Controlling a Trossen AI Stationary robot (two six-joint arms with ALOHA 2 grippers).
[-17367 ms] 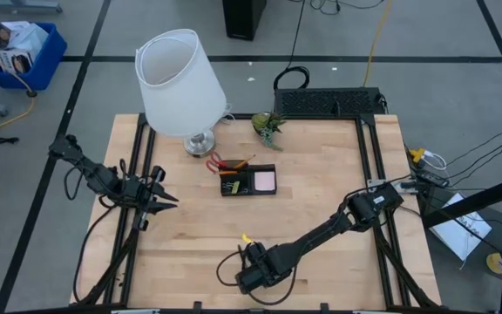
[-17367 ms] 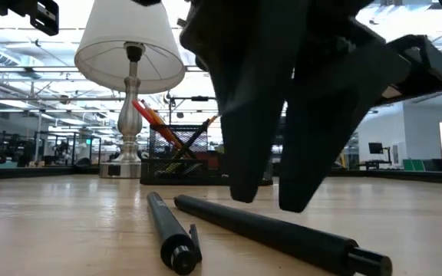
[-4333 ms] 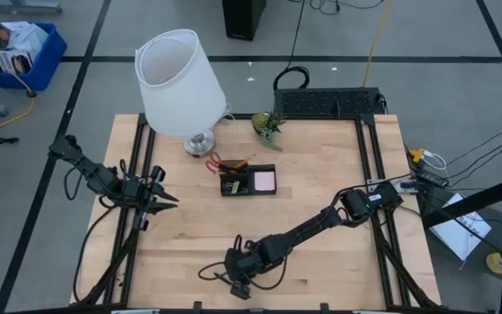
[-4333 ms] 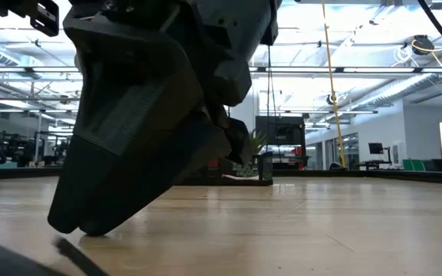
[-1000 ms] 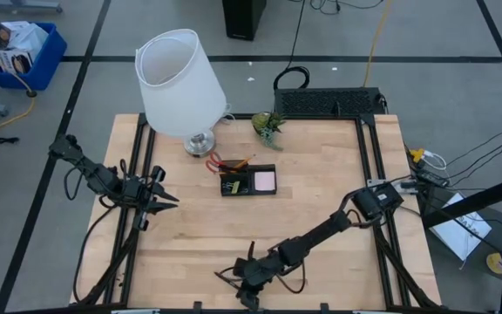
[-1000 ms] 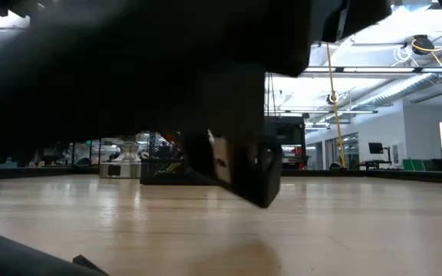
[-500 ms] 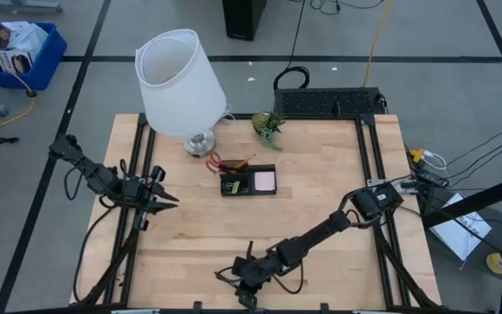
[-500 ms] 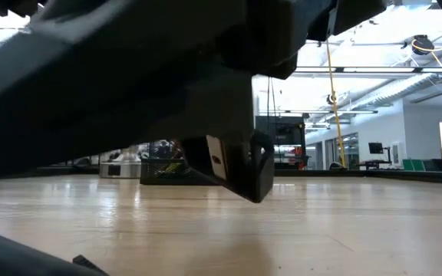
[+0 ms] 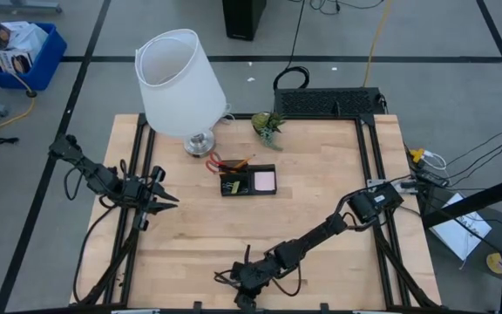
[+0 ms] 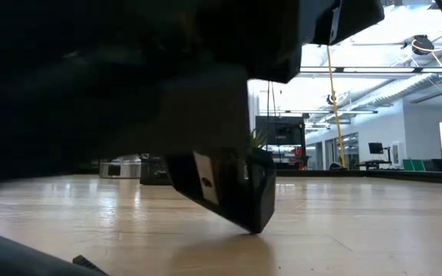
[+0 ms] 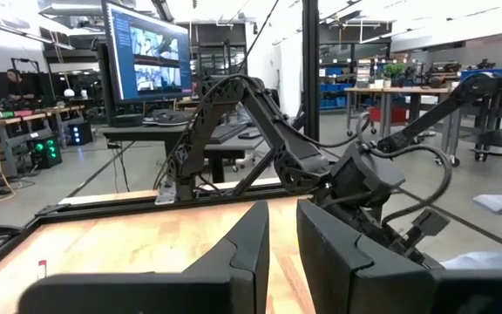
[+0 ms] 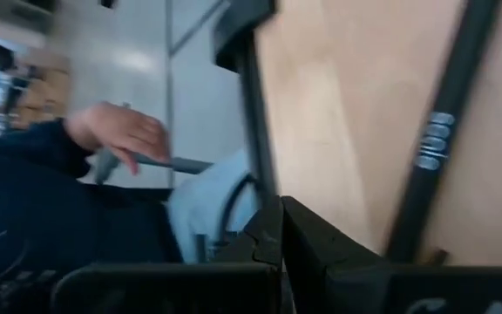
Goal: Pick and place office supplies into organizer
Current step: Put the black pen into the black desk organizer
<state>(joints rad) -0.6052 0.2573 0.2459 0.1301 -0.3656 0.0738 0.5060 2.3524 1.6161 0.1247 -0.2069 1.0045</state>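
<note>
The right gripper hangs with jaws together, a black pen lying on the table just beside them.

Pen: both ends cut off, beside shut right fingers. Person's hand: blurred beyond.

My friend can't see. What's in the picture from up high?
The right arm's tool reaches low over the wooden table's near edge. The left tool waits at the left side. Farther back sit a black organizer, a white lamp and a green plant.
</note>
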